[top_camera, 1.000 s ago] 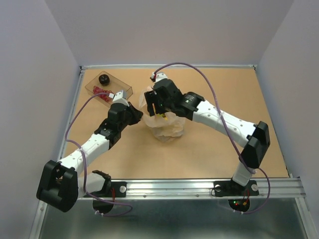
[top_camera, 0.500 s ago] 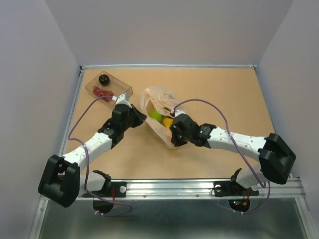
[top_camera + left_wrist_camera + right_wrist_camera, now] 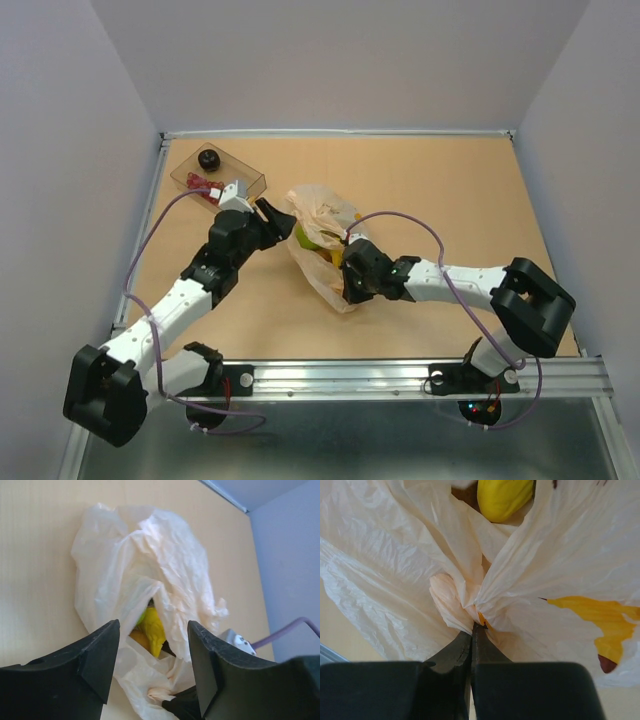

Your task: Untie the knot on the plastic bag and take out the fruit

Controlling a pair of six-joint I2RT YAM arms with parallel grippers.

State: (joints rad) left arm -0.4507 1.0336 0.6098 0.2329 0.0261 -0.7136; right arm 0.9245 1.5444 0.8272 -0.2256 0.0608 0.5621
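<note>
The plastic bag point(image 3: 325, 222) lies on its side mid-table, its mouth gaping toward my left gripper point(image 3: 276, 222). That gripper is open just outside the mouth, holding nothing; in the left wrist view its black fingers point(image 3: 100, 655) frame the bag point(image 3: 150, 555). Fruit shows inside: a green one point(image 3: 308, 236) and a yellow one point(image 3: 154, 630) point(image 3: 502, 497). My right gripper point(image 3: 346, 284) point(image 3: 472, 627) is shut on a bunched fold point(image 3: 451, 600) of the bag point(image 3: 380, 570) at its near end. I cannot tell whether this bunch is the knot.
A clear rigid tray point(image 3: 250, 180) stands at the back left, close behind the left wrist, with a black round piece point(image 3: 208, 159) and red pieces point(image 3: 205, 187) in it. Grey walls enclose the table on three sides.
The bag went from standing bunched to lying open on its side. My right gripper came down from above it and shut on its near end. My left gripper opened at the mouth.
</note>
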